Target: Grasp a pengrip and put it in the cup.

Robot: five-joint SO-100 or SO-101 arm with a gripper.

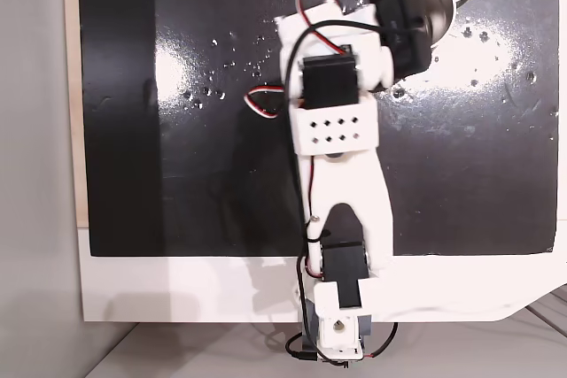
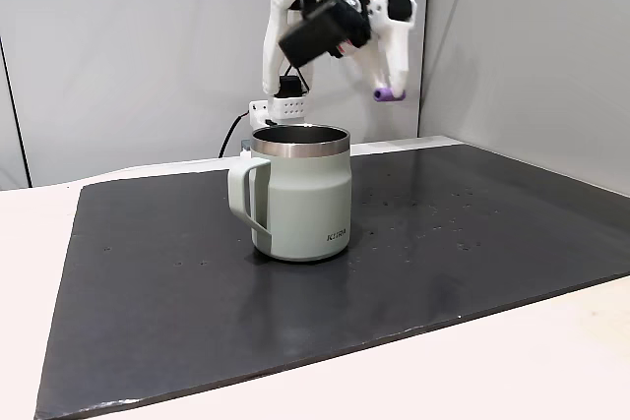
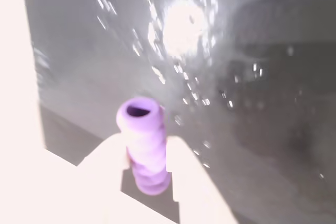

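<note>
Pengrip (image 3: 145, 142), light purple, ribbed, hollow end

The cup (image 2: 300, 192) stood upright on the mat (image 2: 443, 233) that covered most of the table (image 2: 551, 361), its handle turned to the left in a fixed view. Above the cup and just to its right there, the arm (image 2: 335, 17) hung in the air, and the pengrip (image 2: 389, 94) sat clamped between the jaws, clear of the cup's rim. In a fixed view from above, the arm (image 1: 341, 183) reached from the table's near edge across the mat and covered much of the cup (image 1: 443, 2). In the wrist view the pengrip (image 3: 144, 142) stood between the two fingers (image 3: 107, 153), above the mat.
</note>
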